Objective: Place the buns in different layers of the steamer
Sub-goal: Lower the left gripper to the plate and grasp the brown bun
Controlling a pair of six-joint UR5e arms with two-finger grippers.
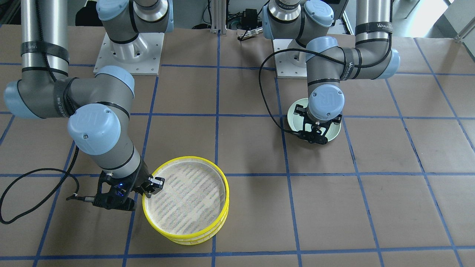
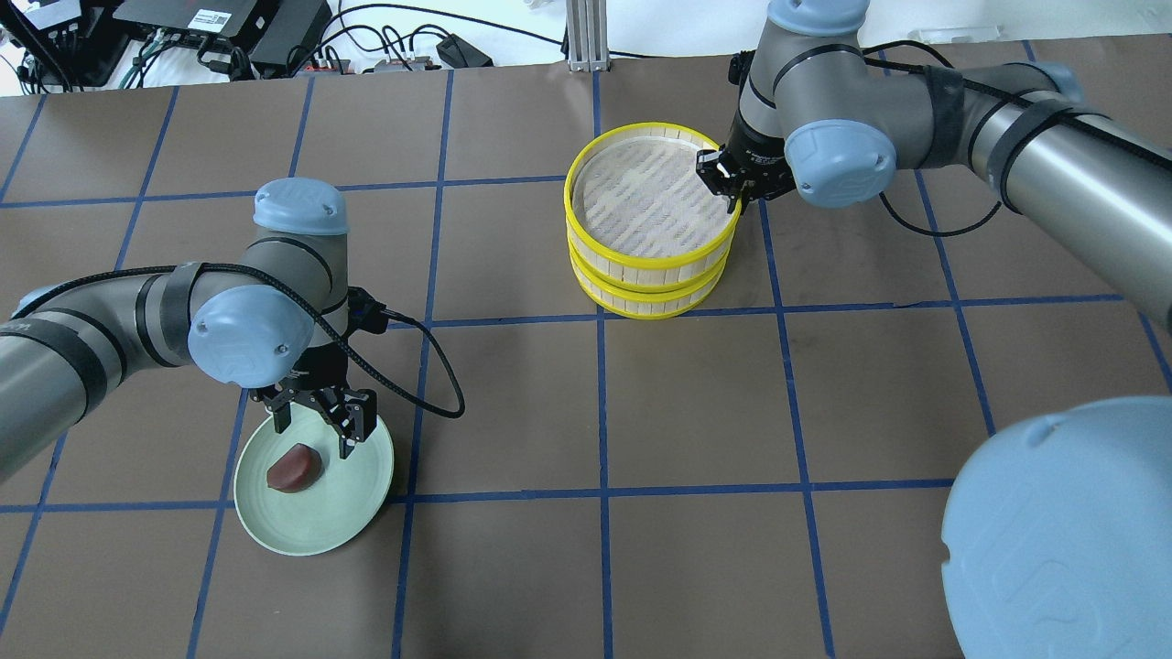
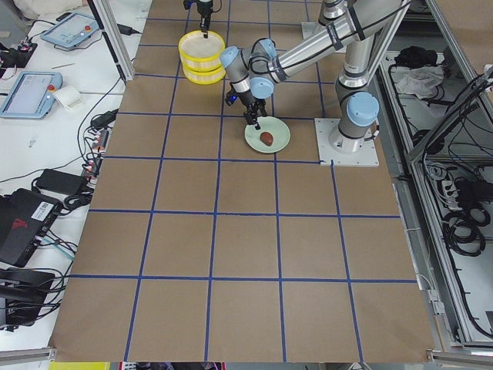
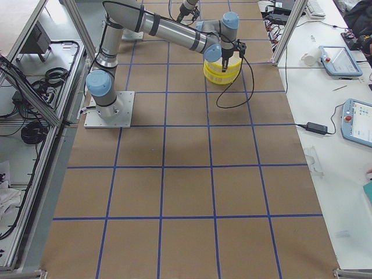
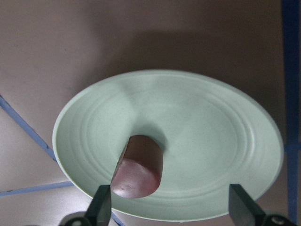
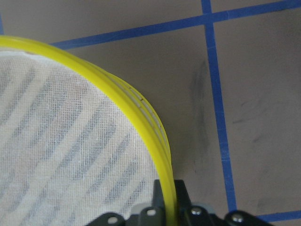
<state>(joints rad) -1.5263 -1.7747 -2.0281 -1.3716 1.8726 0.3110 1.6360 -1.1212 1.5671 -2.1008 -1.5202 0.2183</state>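
Note:
The steamer is two stacked yellow-rimmed trays; the top tray (image 2: 650,197) shows an empty woven floor above the lower tray (image 2: 650,297), whose inside is hidden. My right gripper (image 2: 728,183) is shut on the top tray's rim (image 6: 136,108), which runs between its fingers in the right wrist view. The dark reddish-brown bun (image 2: 293,467) lies on the pale green plate (image 2: 348,513). My left gripper (image 2: 316,426) is open just above the plate, its fingers (image 5: 101,207) on either side of the bun (image 5: 138,167). The cream-white bun is out of view.
The table is brown paper with a blue tape grid. A black cable (image 2: 439,366) loops from the left wrist beside the plate. The right arm's elbow (image 2: 1062,531) fills the overhead view's lower right corner. The arm bases (image 1: 128,52) stand at the robot's side.

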